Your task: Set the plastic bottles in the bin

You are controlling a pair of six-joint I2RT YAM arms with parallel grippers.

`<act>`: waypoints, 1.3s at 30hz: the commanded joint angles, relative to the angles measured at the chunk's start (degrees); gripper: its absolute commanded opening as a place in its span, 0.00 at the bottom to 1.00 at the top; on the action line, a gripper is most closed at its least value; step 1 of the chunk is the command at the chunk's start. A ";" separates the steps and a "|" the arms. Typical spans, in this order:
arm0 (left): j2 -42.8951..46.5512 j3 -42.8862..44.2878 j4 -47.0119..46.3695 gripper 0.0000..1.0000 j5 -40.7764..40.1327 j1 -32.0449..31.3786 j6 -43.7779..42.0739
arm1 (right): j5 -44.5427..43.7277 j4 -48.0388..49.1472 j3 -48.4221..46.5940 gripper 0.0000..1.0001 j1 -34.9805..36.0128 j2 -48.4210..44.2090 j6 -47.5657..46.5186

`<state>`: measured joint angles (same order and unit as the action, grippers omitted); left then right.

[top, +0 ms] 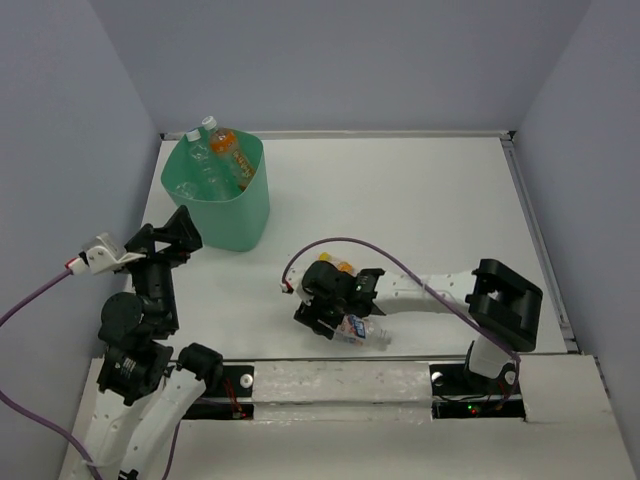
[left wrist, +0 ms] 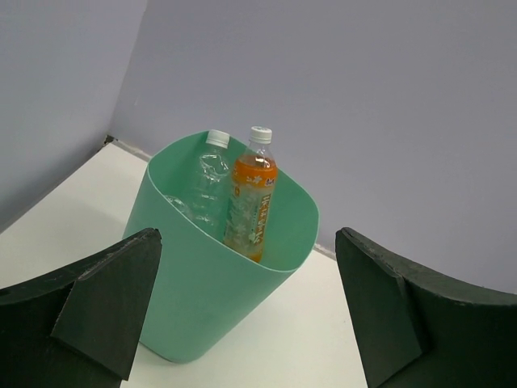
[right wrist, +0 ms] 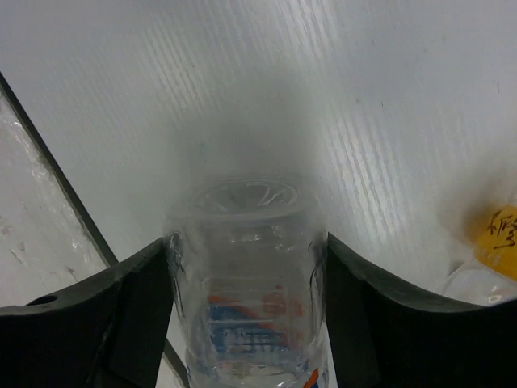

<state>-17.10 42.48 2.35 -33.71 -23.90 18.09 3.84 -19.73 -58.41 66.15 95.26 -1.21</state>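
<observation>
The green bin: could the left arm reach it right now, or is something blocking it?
Probably yes. The left gripper is open and empty, facing the bin with nothing visible between them. The right gripper is off to the side, closing around a bottle.

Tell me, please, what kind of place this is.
Probably a robotics lab test cell: a white table enclosed by plain grey walls, a left arm and right arm bolted at its edge, and a green bin holding plastic bottles.
</observation>
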 commanded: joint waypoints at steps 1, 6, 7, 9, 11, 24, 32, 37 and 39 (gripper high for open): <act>1.54 -0.38 -3.40 0.99 0.58 0.35 -1.04 | -1.81 -0.66 -6.00 0.57 1.53 1.51 -1.42; 3.56 -0.29 -3.58 0.99 0.49 0.43 -1.12 | -5.93 0.21 -12.15 0.45 1.53 -2.36 -2.47; 3.83 -0.38 -3.58 0.99 0.32 0.43 -1.04 | -8.12 1.43 -15.56 0.45 1.53 -3.41 -3.00; 4.45 -0.38 -3.49 0.99 0.14 0.43 -1.12 | -9.63 5.28 -19.44 0.45 1.53 -4.12 -5.37; 4.71 -0.29 -3.49 0.99 -0.30 0.35 -1.04 | -10.69 9.86 -24.52 0.45 1.53 -4.21 -6.78; 6.20 -0.29 -3.23 0.99 0.14 2.19 0.55 | -5.52 50.81 -55.54 0.42 -7.61 14.48 -0.55; 6.47 -0.29 -3.32 0.99 0.58 2.37 0.63 | -4.02 54.80 -75.48 0.42 -10.33 33.10 3.12; 7.08 -0.38 -3.58 0.99 0.05 2.19 0.28 | -1.47 47.42 -91.52 0.41 -12.45 45.09 8.94; 7.35 -0.38 -3.49 0.99 0.05 2.02 0.28 | -0.85 47.76 -90.48 0.41 -12.45 45.89 9.56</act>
<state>-11.07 42.44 1.93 -33.43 -22.00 18.57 0.86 28.16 -144.55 55.07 140.51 3.62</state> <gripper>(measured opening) 0.989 0.641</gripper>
